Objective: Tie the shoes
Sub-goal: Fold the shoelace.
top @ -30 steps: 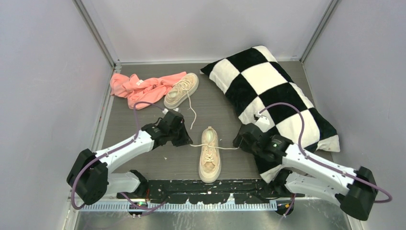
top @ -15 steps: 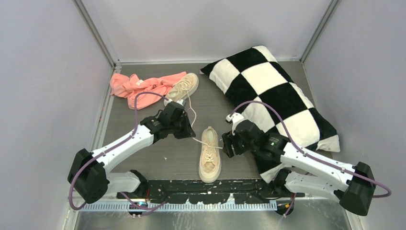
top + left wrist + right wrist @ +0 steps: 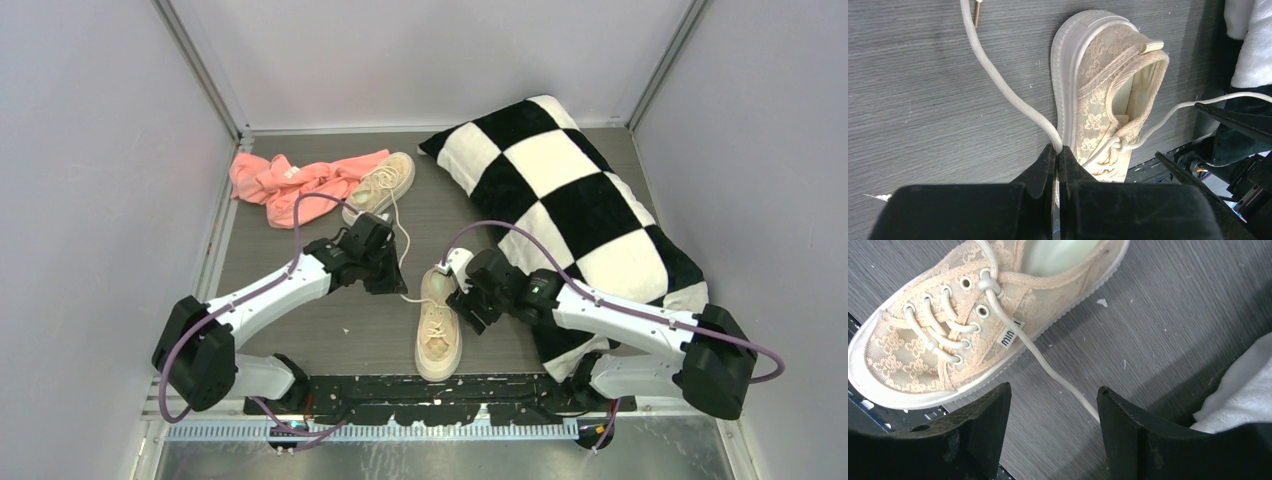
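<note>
The near beige shoe (image 3: 437, 322) lies in the table's front middle, toe toward the arms. My left gripper (image 3: 395, 285) is just left of it, shut on its left cream lace (image 3: 998, 85), pinched at the fingertips (image 3: 1057, 151) beside the sole (image 3: 1064, 75). My right gripper (image 3: 462, 300) is at the shoe's right side, open and empty. In the right wrist view (image 3: 1053, 400) the right lace (image 3: 1048, 367) lies slack on the table between the fingers, close to the right one. The second shoe (image 3: 380, 188) lies far back, its lace trailing forward.
A black-and-white checkered pillow (image 3: 570, 190) fills the right side, close behind my right arm. A pink cloth (image 3: 290, 182) lies at the back left, touching the second shoe. Grey walls stand on three sides. A black rail (image 3: 430, 390) runs along the near edge.
The right gripper has moved in toward the near shoe. The laces that stretched taut to each side now hang slack. The right gripper now stands open over its lace.
</note>
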`<act>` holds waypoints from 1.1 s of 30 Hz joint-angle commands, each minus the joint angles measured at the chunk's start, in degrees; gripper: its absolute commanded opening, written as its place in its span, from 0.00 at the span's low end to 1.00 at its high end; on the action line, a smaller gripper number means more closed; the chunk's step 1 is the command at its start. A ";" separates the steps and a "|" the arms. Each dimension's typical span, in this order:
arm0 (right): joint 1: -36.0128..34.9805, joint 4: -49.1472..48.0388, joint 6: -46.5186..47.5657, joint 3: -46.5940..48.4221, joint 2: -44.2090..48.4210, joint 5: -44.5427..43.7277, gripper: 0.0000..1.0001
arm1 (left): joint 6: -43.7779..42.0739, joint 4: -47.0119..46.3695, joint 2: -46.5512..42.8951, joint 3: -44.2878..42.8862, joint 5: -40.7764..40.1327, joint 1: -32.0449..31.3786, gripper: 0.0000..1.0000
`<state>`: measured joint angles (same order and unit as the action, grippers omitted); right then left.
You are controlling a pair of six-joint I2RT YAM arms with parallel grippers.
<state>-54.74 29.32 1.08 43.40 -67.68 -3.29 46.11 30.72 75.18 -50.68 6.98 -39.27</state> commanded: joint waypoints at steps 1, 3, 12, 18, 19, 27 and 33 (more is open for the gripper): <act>-0.69 -6.41 1.90 -0.15 -0.72 -0.10 0.67 | 0.74 0.29 0.84 -1.91 2.21 -0.03 0.01; -0.75 -6.47 1.46 0.46 -1.41 -0.56 0.66 | 1.39 -0.21 0.40 -1.65 3.00 -0.02 0.00; -5.62 -15.71 -1.99 0.71 3.21 0.42 0.65 | 14.12 -6.64 -2.63 3.06 3.82 -0.05 0.01; -9.83 -22.98 0.80 2.57 -3.55 -2.38 0.64 | 19.54 -1.68 -3.37 2.23 -0.02 -0.06 0.00; -10.26 -23.89 0.77 3.16 -4.90 -2.38 0.64 | 19.83 -1.15 -3.76 2.05 -0.41 -0.08 0.01; -12.76 -28.98 0.48 7.05 -13.47 -5.97 0.52 | 20.37 0.24 -6.52 2.14 -1.97 -0.05 0.01; -14.28 -34.55 0.41 7.02 -16.76 -9.73 0.41 | 20.12 -0.33 -6.53 2.57 -1.09 -0.04 0.01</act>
<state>-68.05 1.91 1.23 48.45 -83.37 -8.80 65.80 30.72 69.87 -47.68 6.09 -39.27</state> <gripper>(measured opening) 0.466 0.020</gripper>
